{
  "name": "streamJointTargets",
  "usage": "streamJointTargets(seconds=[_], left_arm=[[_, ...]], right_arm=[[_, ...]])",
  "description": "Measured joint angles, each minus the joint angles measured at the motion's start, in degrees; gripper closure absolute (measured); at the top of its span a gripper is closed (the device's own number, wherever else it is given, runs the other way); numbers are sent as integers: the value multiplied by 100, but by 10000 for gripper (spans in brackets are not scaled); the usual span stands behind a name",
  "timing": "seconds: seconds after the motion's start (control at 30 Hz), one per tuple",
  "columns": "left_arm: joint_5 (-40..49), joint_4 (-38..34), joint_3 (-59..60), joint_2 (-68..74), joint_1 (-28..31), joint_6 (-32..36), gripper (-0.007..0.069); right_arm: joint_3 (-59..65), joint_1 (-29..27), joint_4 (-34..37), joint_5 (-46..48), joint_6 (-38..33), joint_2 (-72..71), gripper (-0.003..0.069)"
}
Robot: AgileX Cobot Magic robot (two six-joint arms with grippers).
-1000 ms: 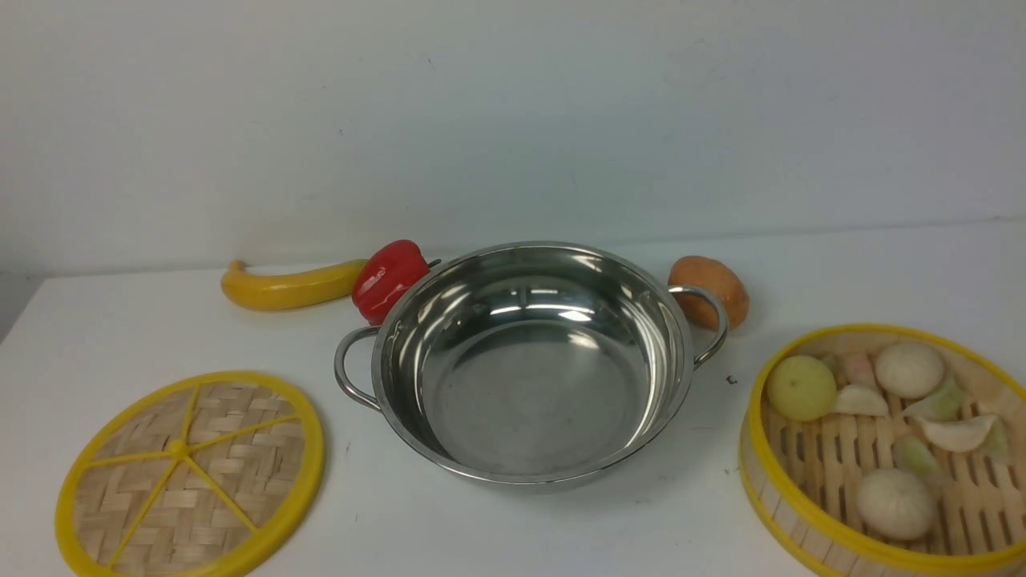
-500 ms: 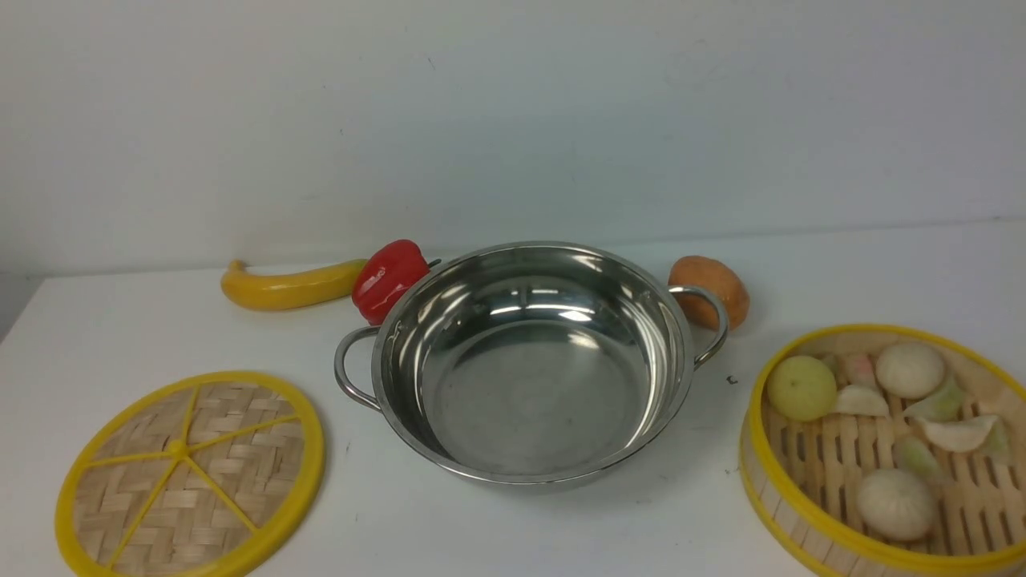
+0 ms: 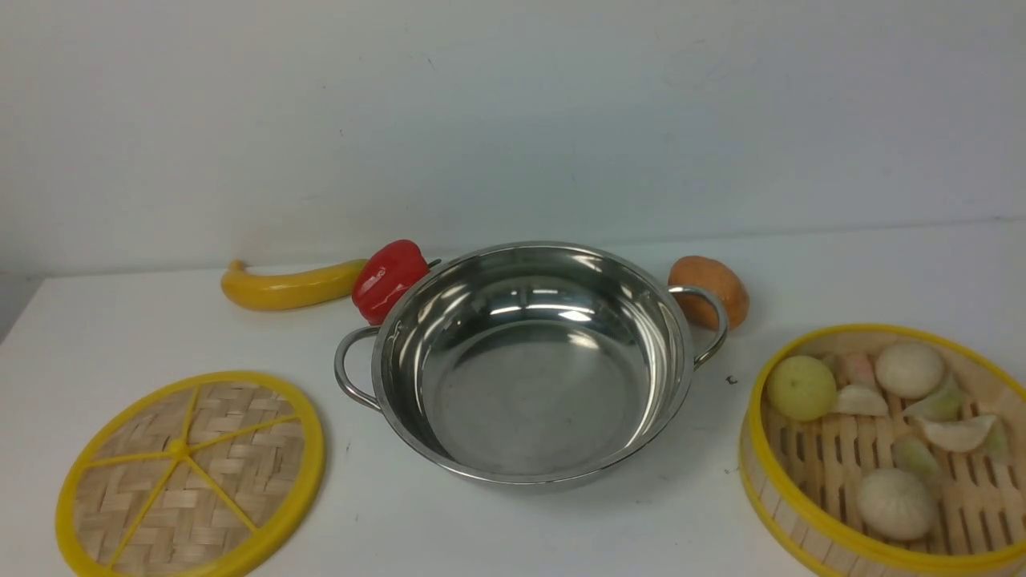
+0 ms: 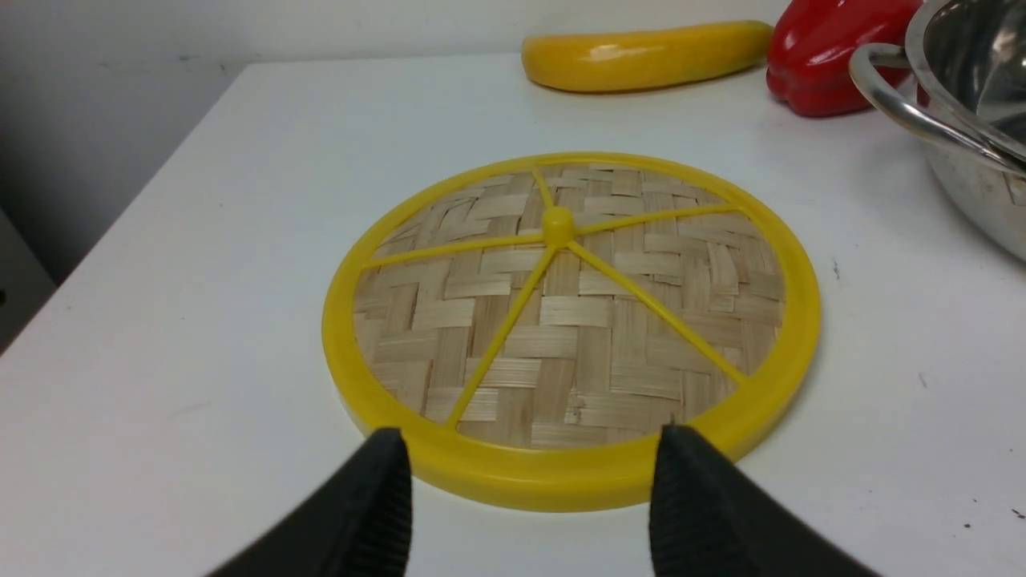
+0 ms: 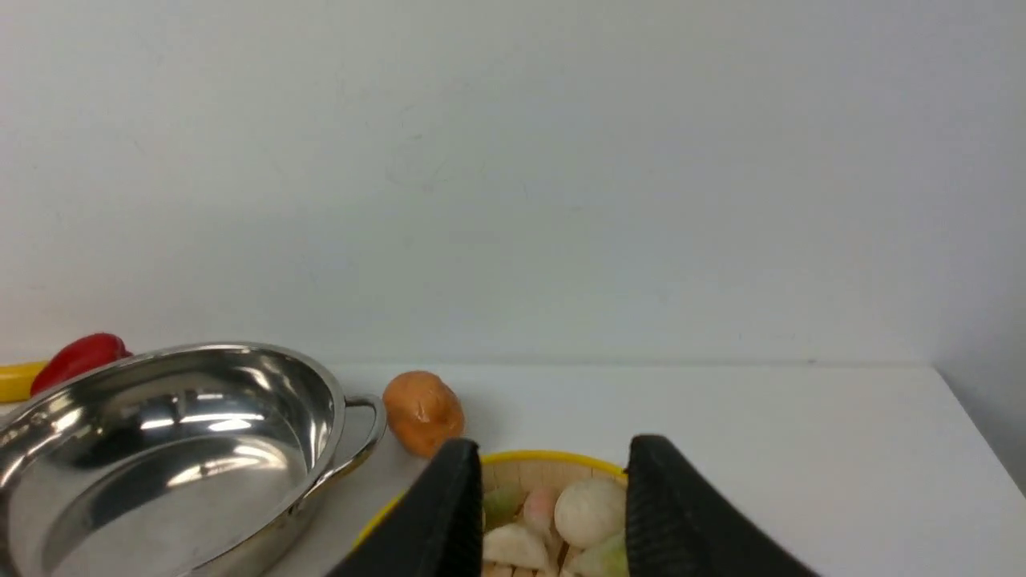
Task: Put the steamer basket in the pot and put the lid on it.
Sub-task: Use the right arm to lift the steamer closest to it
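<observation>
The steamer basket [image 3: 753, 449] sits on the table [image 3: 481, 529] at the near right, well apart from the pot [image 3: 529, 385] in the middle. The lid [image 3: 188, 473] lies flat at the near left.

Both grippers have their fingers partly open and hold nothing. The left gripper [image 4: 533, 437] is just short of the lid's near rim, and the right gripper [image 5: 557, 442] hangs high above the basket's near side.

I'd guess the basket is light and stiff, but its loose buns [image 3: 896, 503] and dumplings [image 3: 958, 433] would roll if it tips. The best hold looks like a pinch across the wall under the yellow rim, one finger inside, with the basket kept level. That plastic may be slick.
</observation>
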Motion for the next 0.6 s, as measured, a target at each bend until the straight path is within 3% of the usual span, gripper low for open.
streamJointTargets(seconds=[0.2,0.6], left_arm=[[0,0,0,0,0,0,246],[0,0,0,0,0,0,246]], right_arm=[[-223,0,149,706,5,9,419],[-94,0,625,868,148,9,419]])
